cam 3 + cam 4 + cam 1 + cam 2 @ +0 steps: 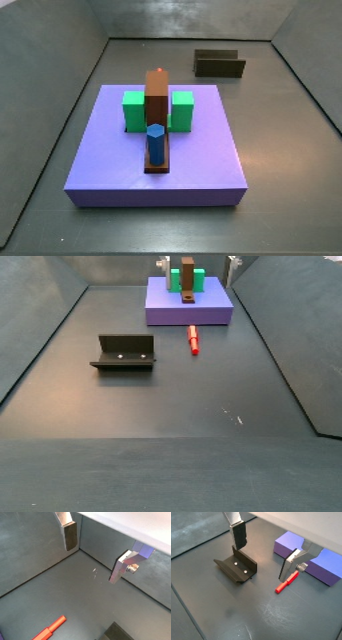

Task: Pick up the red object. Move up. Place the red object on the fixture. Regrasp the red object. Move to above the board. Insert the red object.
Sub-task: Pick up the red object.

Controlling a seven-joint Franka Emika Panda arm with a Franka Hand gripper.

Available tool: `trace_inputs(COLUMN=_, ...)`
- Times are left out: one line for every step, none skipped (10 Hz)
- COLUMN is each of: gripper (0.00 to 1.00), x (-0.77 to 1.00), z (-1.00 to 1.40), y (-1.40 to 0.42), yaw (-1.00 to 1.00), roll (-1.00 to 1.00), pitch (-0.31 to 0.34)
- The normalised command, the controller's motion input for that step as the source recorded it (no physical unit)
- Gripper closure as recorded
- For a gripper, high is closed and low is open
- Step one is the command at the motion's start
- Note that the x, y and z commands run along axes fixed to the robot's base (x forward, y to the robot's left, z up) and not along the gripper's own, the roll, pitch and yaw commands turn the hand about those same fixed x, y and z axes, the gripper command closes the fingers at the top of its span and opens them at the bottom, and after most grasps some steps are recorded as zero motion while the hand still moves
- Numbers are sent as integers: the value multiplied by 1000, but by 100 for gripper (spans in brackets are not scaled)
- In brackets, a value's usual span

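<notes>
The red object (193, 339) lies flat on the dark floor just in front of the purple board (189, 314), and shows as a thin red bar in both wrist views (286, 582) (52, 628). The fixture (124, 351) (236, 567) (219, 63) stands apart from it on the floor. My gripper (262, 562) (91, 563) hangs open well above the floor, over the ground between fixture and red object. Nothing is between its fingers (238, 534). The board's side (308, 554) lies behind one finger. In one side view the red object is mostly hidden.
On the board stand two green blocks (134, 110), a tall brown upright (158, 92) and a blue hexagonal peg (156, 143). Grey walls (40, 336) enclose the floor on all sides.
</notes>
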Motion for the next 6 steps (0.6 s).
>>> trace_inputs(gripper=0, x=0, z=-240, y=-200, yaw=0, roll=1, pitch=0)
trace_inputs(gripper=0, x=0, z=-440, y=-894, yaw=146, roll=139, pitch=-76)
trace_inputs(gripper=0, x=-29, z=-437, y=-960, yaw=166, roll=100, pitch=-124)
trace_inputs(gripper=0, x=0, z=-491, y=-974, yaw=163, roll=70, pitch=-130)
trace_inputs(gripper=0, x=-111, z=-609, y=-783, yaw=100, roll=40, pitch=-161)
trace_inputs(gripper=0, x=-246, z=-657, y=-663, yaw=51, roll=20, pitch=-194)
